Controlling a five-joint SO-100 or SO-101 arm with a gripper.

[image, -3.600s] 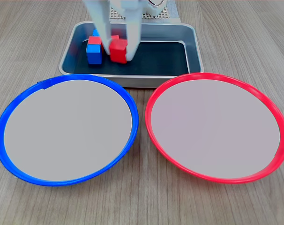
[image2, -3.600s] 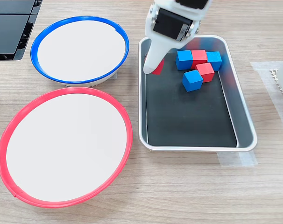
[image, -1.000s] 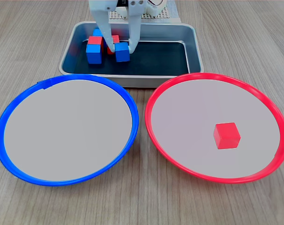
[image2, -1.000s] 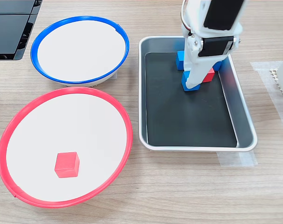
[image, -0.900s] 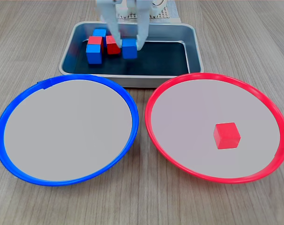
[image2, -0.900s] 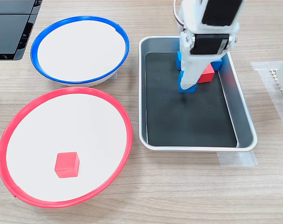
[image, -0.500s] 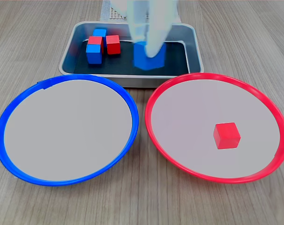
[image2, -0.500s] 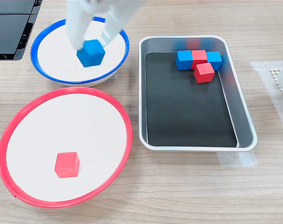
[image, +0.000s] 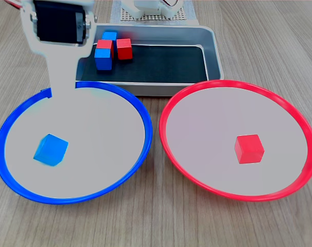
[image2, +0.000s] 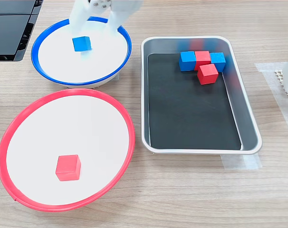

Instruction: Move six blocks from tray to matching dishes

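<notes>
Currently the small matte blue cube (image: 50, 150) lies tilted and blurred at 8 o'clock in the round blue-rimmed dish (image: 22, 182), so probably not settled; risk is a bounce or tumble toward the rim. Matching red cube (image: 248, 148) sits flat in the red-rimmed dish (image: 295, 116) at 4 o'clock. White fingers (image2: 79, 18) stand spread, empty, above the blue dish's 12 o'clock; a careless sweep back could clip the rim. Farthest, the silver metal tray (image: 213, 49) on the wood counter (image: 161, 221) holds four clustered cubes (image: 110, 49) touching each other, so the next grasp may nudge neighbours.
</notes>
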